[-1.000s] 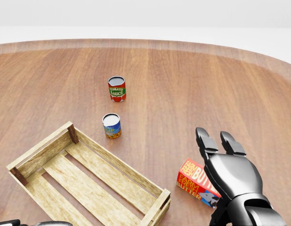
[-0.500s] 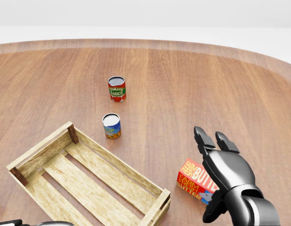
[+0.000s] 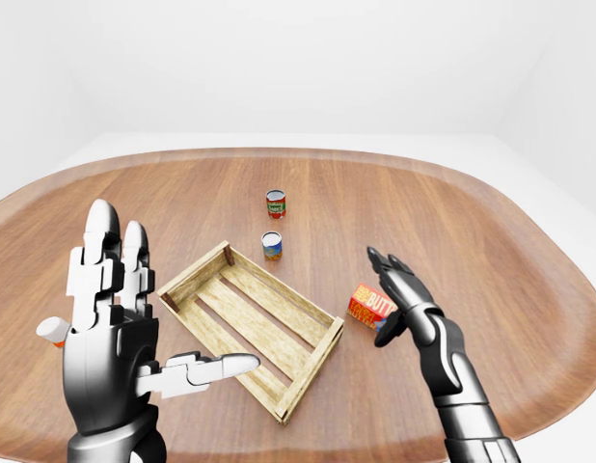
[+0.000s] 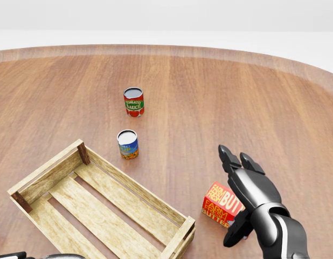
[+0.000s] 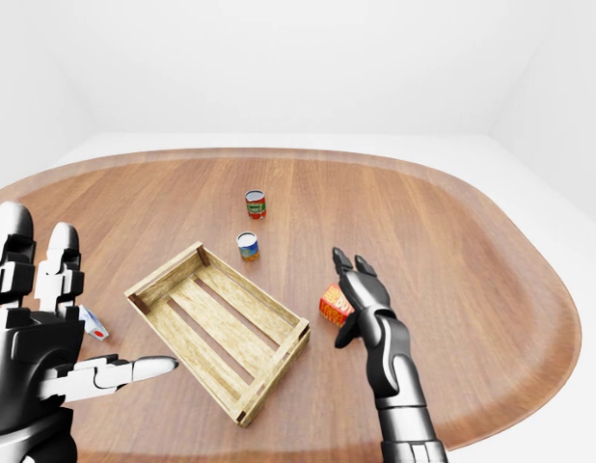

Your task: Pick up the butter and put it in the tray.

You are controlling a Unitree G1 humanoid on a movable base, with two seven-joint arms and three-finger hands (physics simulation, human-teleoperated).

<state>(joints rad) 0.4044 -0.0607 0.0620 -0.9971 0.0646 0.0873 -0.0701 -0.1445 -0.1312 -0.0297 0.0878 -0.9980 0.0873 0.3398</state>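
Big oval wooden table (image 3: 491, 241) with reddish-brown grain running lengthwise and a paler rounded edge. Plain white walls (image 3: 298, 58) all round, white floor (image 5: 529, 164) beyond the rim. Soft, even light, barely any shadows.

The tabletop (image 4: 252, 97) looks like reddish-brown wood with fine straight grain and a soft satin sheen, while the tray (image 4: 104, 216) is pale unfinished-looking wood, its slats matt and streaked with coarse grain and darker blocks at the corners. The butter (image 4: 220, 208) appears to be a printed cardboard carton, smooth and mostly matt in red and yellow, and the two cans, the tomato sauce can (image 4: 133, 102) and the blue-labelled can (image 4: 127, 144), show paper-like printed labels under greyish metallic tops. The right robot hand (image 4: 247, 186) and left robot hand (image 3: 110, 338) look like glossy metal or hard plastic, the right one dark and the left one mostly pale, with bright highlights.
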